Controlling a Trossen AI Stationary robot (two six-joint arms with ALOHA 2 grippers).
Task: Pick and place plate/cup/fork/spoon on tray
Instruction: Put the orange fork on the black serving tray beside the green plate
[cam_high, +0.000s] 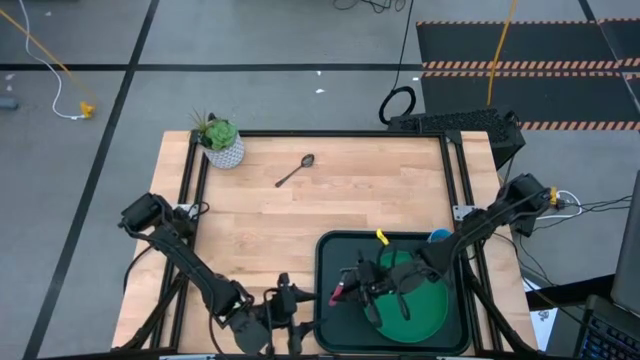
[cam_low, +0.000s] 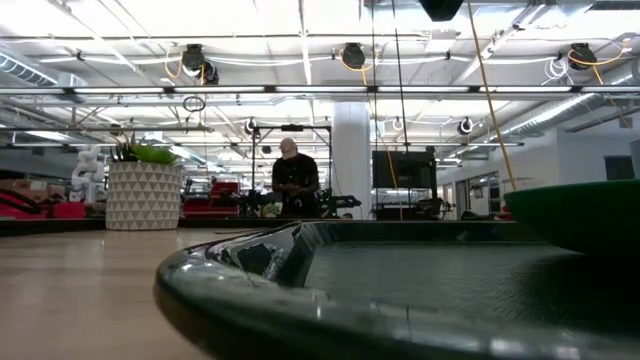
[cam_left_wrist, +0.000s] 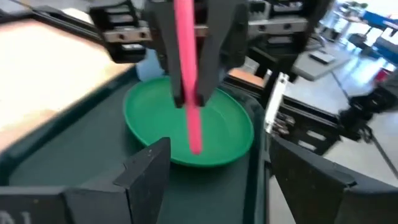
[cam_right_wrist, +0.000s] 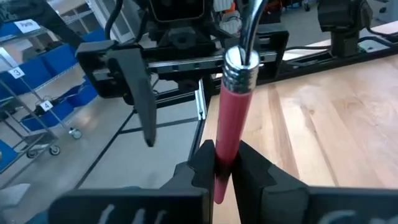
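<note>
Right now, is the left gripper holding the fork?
No: the right gripper is shut on the fork handle, while the left gripper stands open nearby.

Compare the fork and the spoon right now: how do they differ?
The fork has a red-pink handle; the spoon is all grey metal. The fork is clamped in the right gripper above the tray, left of the green plate; the spoon lies free on the bare table, off the tray. Both are slim cutlery.

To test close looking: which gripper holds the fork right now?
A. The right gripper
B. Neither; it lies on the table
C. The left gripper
A: the right gripper has its fingers shut on the fork by its pink handle; the left gripper is open.
</note>
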